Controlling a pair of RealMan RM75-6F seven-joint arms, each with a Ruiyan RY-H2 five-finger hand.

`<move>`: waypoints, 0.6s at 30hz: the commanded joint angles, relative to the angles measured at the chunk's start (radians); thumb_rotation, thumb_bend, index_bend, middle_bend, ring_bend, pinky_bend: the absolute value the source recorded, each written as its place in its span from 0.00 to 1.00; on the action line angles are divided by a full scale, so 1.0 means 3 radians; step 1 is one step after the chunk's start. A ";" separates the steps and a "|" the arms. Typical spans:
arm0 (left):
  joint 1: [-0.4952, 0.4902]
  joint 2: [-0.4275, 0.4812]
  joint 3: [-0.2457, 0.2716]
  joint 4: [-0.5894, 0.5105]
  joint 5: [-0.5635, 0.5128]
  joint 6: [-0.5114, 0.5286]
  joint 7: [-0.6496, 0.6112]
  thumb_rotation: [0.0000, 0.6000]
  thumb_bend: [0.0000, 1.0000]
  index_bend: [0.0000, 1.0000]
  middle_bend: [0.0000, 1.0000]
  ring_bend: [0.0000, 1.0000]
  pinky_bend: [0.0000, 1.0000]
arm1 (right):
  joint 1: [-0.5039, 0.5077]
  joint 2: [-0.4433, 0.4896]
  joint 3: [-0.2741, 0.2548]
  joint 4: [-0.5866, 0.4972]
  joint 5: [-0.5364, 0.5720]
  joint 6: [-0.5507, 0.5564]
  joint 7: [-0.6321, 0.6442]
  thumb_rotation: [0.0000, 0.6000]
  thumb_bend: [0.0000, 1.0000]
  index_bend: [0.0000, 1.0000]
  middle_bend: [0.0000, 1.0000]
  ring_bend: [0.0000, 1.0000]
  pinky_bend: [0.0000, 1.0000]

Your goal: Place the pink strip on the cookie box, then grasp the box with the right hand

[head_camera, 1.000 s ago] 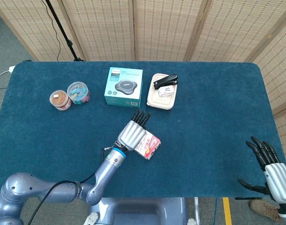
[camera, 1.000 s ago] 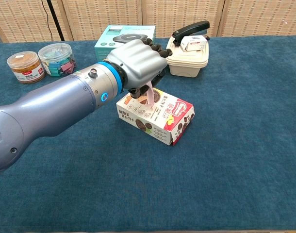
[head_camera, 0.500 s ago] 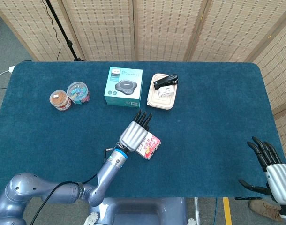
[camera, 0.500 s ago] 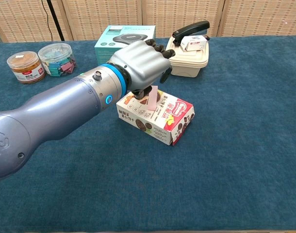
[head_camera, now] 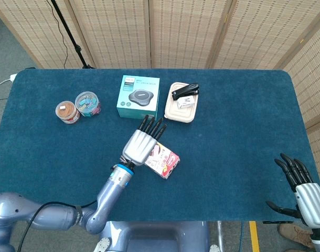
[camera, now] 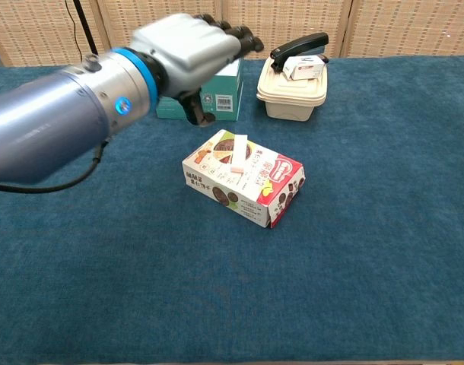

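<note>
The pink strip (camera: 239, 153) lies flat on the top face of the cookie box (camera: 244, 177), touching it, near the box's middle in the chest view. The box rests on the blue surface (head_camera: 228, 142) at the centre of the frame in both views. Its long axis runs diagonally, from upper left to lower right.

The left hand (camera: 188, 55) is raised above and to the upper left of the box, clear of both box and strip. Its fingers are extended and hold nothing. In the head view this hand (head_camera: 140, 145) overlaps the box's left end, but the chest view shows a clear gap between them.

The right hand (head_camera: 306, 193) sits at the lower right corner of the head view, at the near edge of the surface, with fingers spread and nothing in them. It is well apart from the box and does not appear in the chest view.

Judgement: the placing step appears complete; the grasp with the right hand is not yet begun. The box lies to the left of the right hand and further up the frame. The box's lower-right end faces that hand, so the approach crosses open surface. The left hand is much nearer, but the task assigns the grasp to the right. A level grip is advisable, since the strip lies loose on top.
</note>
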 commanded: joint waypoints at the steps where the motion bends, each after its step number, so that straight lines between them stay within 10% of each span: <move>1: 0.0294 0.0498 0.0027 -0.0454 0.0118 0.0205 -0.0305 1.00 0.21 0.00 0.00 0.00 0.00 | 0.0013 -0.0022 0.0007 -0.0013 0.0025 -0.0042 -0.0066 1.00 0.00 0.00 0.00 0.00 0.00; 18: 0.1644 0.2107 0.0630 -0.0802 0.0791 0.0394 -0.2614 1.00 0.17 0.00 0.00 0.00 0.00 | 0.0383 -0.0323 0.0045 -0.0114 0.0079 -0.0780 -0.1062 1.00 0.00 0.02 0.00 0.00 0.00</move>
